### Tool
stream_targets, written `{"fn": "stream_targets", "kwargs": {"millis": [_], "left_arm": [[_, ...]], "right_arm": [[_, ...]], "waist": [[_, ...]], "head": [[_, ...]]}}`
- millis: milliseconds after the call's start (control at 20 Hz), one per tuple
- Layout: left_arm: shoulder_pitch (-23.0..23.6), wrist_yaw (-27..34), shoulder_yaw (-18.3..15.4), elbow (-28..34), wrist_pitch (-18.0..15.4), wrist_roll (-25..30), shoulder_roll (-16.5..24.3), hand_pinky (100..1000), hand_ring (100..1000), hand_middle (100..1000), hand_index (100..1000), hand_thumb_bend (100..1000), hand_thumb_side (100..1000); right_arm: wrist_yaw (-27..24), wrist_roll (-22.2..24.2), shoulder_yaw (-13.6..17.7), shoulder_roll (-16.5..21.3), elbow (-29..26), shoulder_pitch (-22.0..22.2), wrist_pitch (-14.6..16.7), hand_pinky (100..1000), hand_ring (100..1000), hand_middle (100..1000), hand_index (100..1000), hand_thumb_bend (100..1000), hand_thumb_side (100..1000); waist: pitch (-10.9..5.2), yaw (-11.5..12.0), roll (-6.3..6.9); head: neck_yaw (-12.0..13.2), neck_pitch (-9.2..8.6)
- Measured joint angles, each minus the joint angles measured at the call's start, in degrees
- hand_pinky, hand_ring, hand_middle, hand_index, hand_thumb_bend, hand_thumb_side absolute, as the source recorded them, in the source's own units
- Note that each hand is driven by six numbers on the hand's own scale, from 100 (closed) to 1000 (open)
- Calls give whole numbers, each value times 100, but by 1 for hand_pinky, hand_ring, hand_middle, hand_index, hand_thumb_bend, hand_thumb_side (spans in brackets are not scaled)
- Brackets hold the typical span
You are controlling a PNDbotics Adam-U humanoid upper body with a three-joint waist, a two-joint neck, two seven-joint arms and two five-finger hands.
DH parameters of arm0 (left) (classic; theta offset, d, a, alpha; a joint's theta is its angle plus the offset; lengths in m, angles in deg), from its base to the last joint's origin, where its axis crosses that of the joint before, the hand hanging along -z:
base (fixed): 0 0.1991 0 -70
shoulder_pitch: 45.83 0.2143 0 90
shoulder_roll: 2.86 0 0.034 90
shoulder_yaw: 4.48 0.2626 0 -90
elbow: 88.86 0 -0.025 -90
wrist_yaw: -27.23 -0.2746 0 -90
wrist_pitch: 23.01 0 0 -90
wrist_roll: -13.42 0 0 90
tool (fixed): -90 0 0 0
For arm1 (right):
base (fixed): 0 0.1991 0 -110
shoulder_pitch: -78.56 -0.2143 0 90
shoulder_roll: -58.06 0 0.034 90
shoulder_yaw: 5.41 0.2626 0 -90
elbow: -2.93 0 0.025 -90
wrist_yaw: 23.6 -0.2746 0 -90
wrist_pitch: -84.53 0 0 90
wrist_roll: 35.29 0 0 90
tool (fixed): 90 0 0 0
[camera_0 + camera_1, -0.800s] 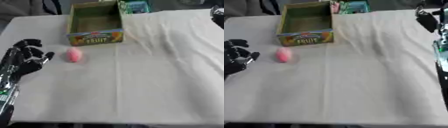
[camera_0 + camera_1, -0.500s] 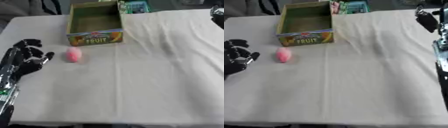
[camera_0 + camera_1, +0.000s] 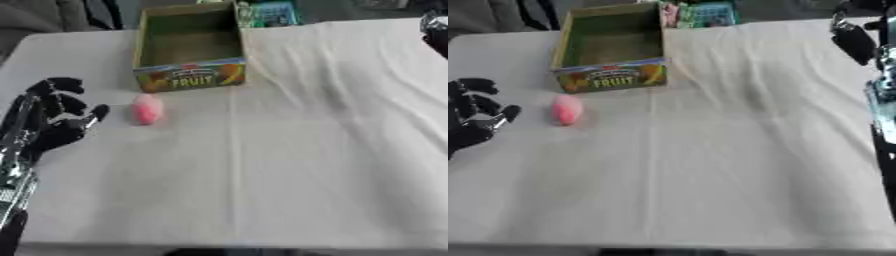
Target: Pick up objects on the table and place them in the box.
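Note:
A small pink oval object (image 3: 147,108) lies on the white cloth just in front of the box's left corner. The cardboard fruit box (image 3: 189,79) stands open at the back, and I see nothing inside it. My left hand (image 3: 51,118) rests on the cloth to the left of the pink object, a short gap away, its fingers spread and relaxed with nothing in them. My right hand (image 3: 852,41) shows at the far right edge near the table's back; only part of it shows, so its fingers cannot be made out.
A green and blue packet (image 3: 271,13) lies behind the box at the table's far edge. The white cloth (image 3: 289,150) covers the table, with wrinkles on the right side. My right arm (image 3: 883,115) runs down the right edge.
The camera has not shifted. The left hand, the pink object and the box stand as before.

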Motion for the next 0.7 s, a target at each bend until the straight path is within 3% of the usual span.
{"fn": "stream_targets", "kwargs": {"millis": [350,700], "left_arm": [[-404,-991,216,-166,151,325,276,580,561,621,747,716,167],[-896,-2056,528,-412,242,933,564,602,578,638,775,762,165]], "right_arm": [[0,3,-30,-4,0,-4,0,735,880,713,895,100,465],[2,6,-32,-40,0,-16,-2,735,880,713,895,100,464]], "waist": [[-19,-38,0],[-24,-93,3]], "head": [[4,0],[11,2]]}}
